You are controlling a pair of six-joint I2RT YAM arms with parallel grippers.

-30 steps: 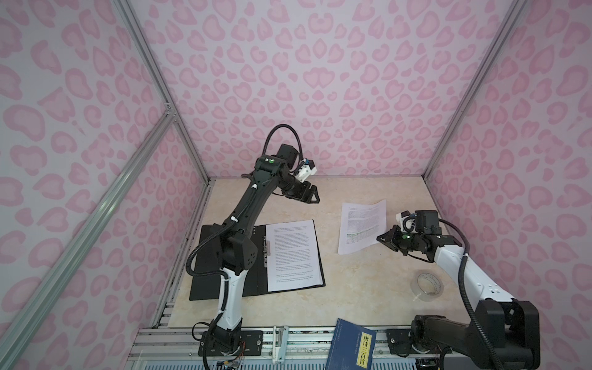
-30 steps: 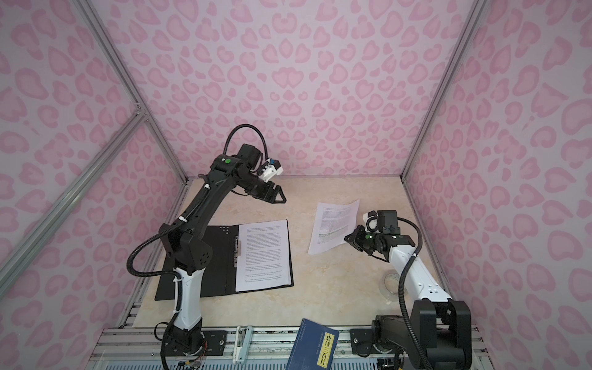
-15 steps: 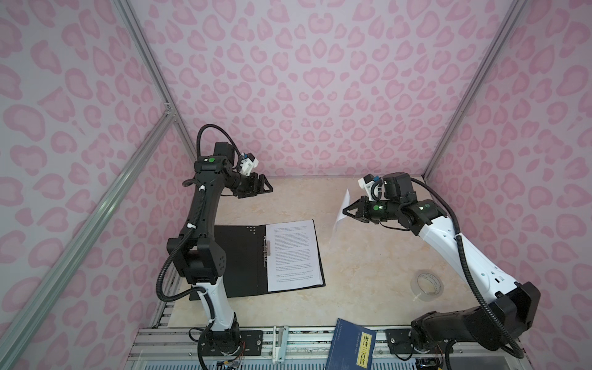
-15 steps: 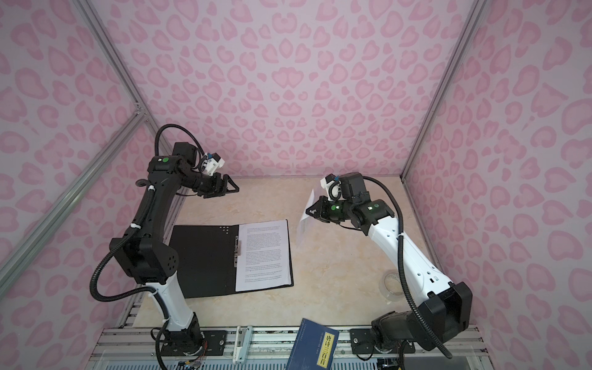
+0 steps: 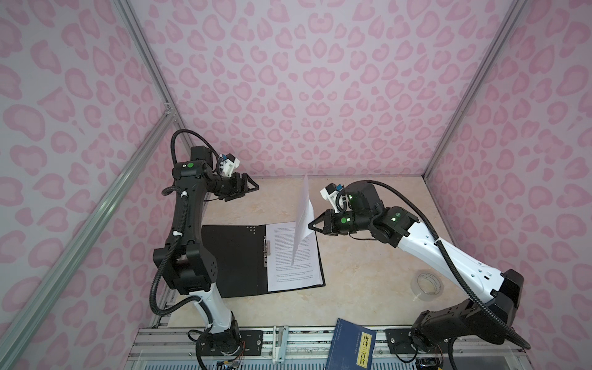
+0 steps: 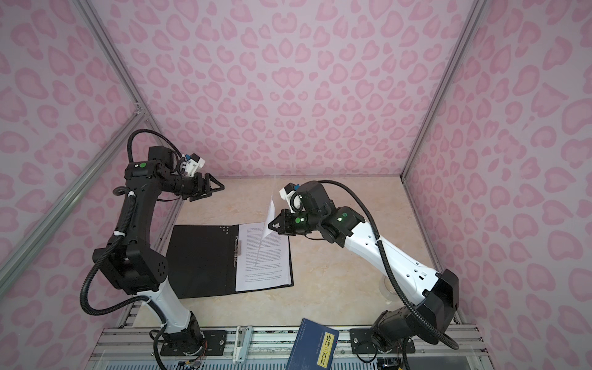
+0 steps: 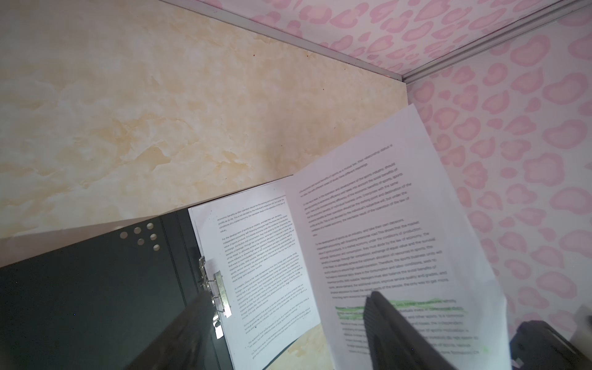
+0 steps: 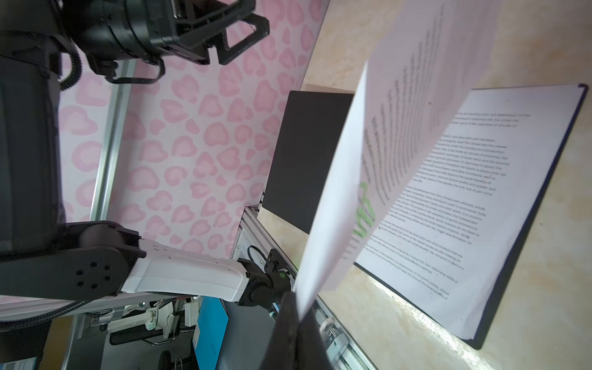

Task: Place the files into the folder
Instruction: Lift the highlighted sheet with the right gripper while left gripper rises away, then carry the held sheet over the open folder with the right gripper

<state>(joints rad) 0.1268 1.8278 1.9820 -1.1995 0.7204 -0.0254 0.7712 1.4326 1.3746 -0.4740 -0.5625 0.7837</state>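
Item one, right tool (image 5: 311,225): clamped on one edge of a printed sheet (image 5: 302,217), which hangs nearly on edge above the 2 o'clock corner of the folder (image 5: 234,256); you likely carry it this way so it clears the table (image 5: 368,288) and can be laid over the filed page (image 5: 294,272). Item two, folder: open flat at 9 o'clock of the table's middle, black inside up, page on its 3 o'clock leaf beside the metal clip (image 5: 265,253). Item three, left tool (image 5: 248,187): jaws wide, holding nothing, raised beyond the folder's 12 o'clock edge, probably parked clear of your drop.
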